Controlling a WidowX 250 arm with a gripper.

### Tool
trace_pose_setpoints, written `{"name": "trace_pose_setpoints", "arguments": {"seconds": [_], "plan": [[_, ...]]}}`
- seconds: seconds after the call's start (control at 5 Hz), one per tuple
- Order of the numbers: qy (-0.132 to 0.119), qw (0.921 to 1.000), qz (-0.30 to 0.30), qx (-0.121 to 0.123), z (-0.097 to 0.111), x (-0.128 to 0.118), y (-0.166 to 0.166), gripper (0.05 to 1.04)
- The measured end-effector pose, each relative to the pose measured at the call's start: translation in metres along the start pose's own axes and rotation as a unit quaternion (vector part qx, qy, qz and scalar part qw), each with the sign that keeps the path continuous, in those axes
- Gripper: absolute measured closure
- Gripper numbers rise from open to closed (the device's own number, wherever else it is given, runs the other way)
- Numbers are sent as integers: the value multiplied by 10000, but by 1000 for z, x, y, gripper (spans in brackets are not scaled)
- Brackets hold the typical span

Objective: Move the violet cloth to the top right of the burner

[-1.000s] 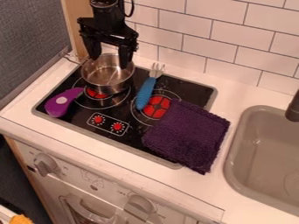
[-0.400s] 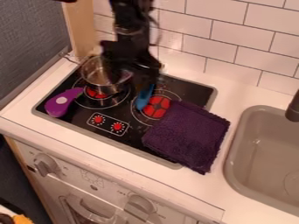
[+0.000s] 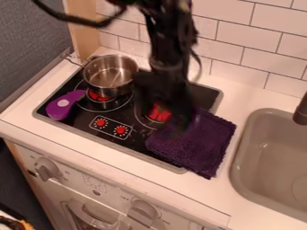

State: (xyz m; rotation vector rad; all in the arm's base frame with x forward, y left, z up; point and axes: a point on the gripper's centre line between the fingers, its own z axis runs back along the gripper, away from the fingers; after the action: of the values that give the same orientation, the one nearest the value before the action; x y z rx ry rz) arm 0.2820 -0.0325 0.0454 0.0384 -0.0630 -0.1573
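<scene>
At the stove's [image 3: 79, 117] four o'clock lies the cloth [image 3: 201, 146]; near its eleven o'clock edge, the gripper [image 3: 173, 114], open or closed, I cannot tell.

Pot [image 3: 108, 85] upper left, eggplant [image 3: 60, 108] near it, lower down. Sink [image 3: 273, 166] right, dark tap [image 3: 301, 111] beside. White tiles [image 3: 258, 31] behind.

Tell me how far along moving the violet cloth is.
Nothing looks done: the violet cloth covers the lower right part of the stove. Underway: the gripper is by the cloth's upper left edge, hold unclear. Left: bringing it to the top right.
</scene>
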Motion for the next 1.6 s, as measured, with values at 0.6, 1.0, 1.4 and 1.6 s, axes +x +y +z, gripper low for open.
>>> {"name": "trace_pose_setpoints", "arguments": {"seconds": [0.6, 1.0, 1.4, 1.6], "plan": [[-181, 9988, 212, -394, -21, 12, -29, 83], [-332, 9976, 500, 348, -42, 51, -7, 83], [-247, 9938, 866, 658, -47, 97, 11, 83], [-144, 9912, 1166, 617, -49, 119, 20, 83]]}}
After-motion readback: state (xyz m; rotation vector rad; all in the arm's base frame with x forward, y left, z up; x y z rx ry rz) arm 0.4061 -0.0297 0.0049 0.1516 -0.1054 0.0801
